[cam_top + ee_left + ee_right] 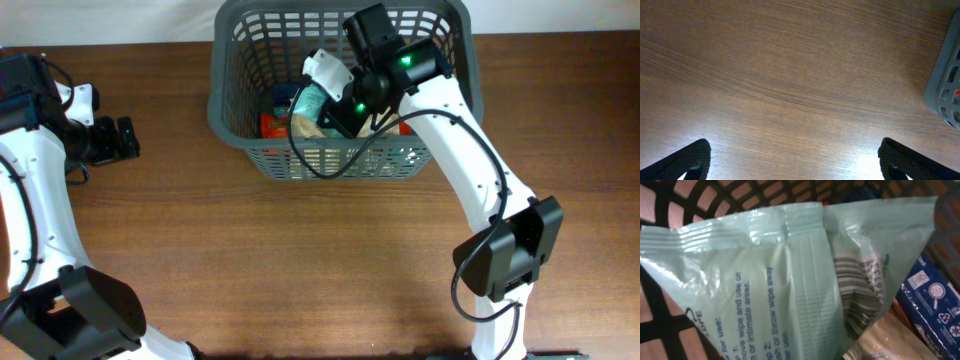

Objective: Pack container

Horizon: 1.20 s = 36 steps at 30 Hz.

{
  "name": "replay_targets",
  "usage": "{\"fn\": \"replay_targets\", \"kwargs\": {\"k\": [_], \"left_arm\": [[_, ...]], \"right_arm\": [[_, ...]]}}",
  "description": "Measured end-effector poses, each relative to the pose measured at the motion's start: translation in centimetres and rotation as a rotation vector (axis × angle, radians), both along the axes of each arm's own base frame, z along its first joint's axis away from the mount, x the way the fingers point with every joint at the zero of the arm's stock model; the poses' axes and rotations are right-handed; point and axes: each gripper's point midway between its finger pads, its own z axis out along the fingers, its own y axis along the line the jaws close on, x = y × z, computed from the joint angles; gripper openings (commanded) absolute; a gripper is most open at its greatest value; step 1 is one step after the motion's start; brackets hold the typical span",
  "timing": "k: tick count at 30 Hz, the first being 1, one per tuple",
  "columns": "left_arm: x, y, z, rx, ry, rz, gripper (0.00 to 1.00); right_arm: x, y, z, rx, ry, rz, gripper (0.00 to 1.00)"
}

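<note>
Right gripper (330, 100): jaws hidden in both views, so cannot tell whether it is closed or gripping. It sits down inside the basket (345, 160), right against a wipes pack (765, 280). The pack is pale green crinkled film with a ribbed seal along the top; its barcode is half folded under and its print is cut off at the frame edge. Beyond the pack is the dark lattice wall. Beside it are a blue pack (932, 297) and a glossy tan wrapper (890, 342), both partly covered. Left gripper (797, 165): spread wide, holding nothing, fingers (690, 160) over the wood-grain table (790, 75), basket corner well off to its side.
</note>
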Motion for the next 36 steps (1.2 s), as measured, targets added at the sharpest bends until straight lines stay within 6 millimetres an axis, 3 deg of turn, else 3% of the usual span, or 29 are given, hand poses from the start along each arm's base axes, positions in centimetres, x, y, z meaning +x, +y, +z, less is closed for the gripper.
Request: {"fn": "replay_targets", "kwargs": {"k": [1, 2, 3, 6, 9, 14, 17, 20, 23, 26, 28, 30, 31, 33, 36], "left_arm": [[0.0, 0.0, 0.0, -0.001, 0.002, 0.0, 0.99], [0.0, 0.0, 0.0, -0.001, 0.001, 0.0, 0.99], [0.0, 0.0, 0.0, -0.001, 0.001, -0.001, 0.99], [0.0, 0.0, 0.0, -0.001, 0.001, 0.0, 0.99], [0.0, 0.0, 0.0, 0.0, 0.0, -0.001, 0.99], [0.0, 0.0, 0.0, -0.001, 0.001, 0.0, 0.99], [0.0, 0.0, 0.0, -0.001, 0.001, 0.0, 0.99], [0.0, 0.0, 0.0, -0.001, 0.001, -0.001, 0.99], [0.0, 0.0, 0.0, -0.001, 0.001, 0.0, 0.99], [0.0, 0.0, 0.0, -0.001, 0.001, 0.0, 0.99], [0.0, 0.0, 0.0, -0.001, 0.001, 0.0, 0.99], [0.0, 0.0, 0.0, -0.001, 0.001, 0.0, 0.99], [0.0, 0.0, 0.0, -0.001, 0.001, 0.0, 0.99], [0.0, 0.0, 0.0, -0.001, 0.001, -0.001, 0.99], [0.0, 0.0, 0.0, -0.001, 0.001, 0.0, 0.99]], "right_arm": [[-0.1, 0.3, 0.0, -0.001, -0.001, 0.005, 0.12], [-0.2, 0.6, 0.0, 0.0, -0.002, 0.01, 0.22], [-0.3, 1.0, 0.0, 0.0, -0.005, 0.019, 0.4], [-0.9, 1.7, -0.1, -0.004, 0.005, 0.034, 0.54], [-0.8, 2.0, -0.6, -0.02, -0.001, 0.039, 0.54], [-0.7, 1.9, -5.3, -0.092, 0.079, 0.039, 0.52], [-0.9, 1.3, -6.8, -0.137, 0.108, 0.03, 0.5], [-0.9, 0.3, -6.6, -0.179, 0.107, 0.001, 0.5], [-0.4, -0.9, -4.8, -0.192, 0.093, -0.049, 0.54], [1.0, -2.1, 0.4, -0.139, 0.0, -0.138, 0.57], [2.2, -3.6, 6.7, -0.056, -0.121, -0.236, 0.58], [2.3, -6.2, 14.2, 0.048, -0.259, -0.362, 0.59], [1.6, -8.4, 19.1, 0.118, -0.349, -0.449, 0.61], [-0.5, -12.6, 26.3, 0.216, -0.493, -0.597, 0.66], [-6.8, -21.3, 35.7, 0.342, -0.717, -0.89, 0.68]]}}
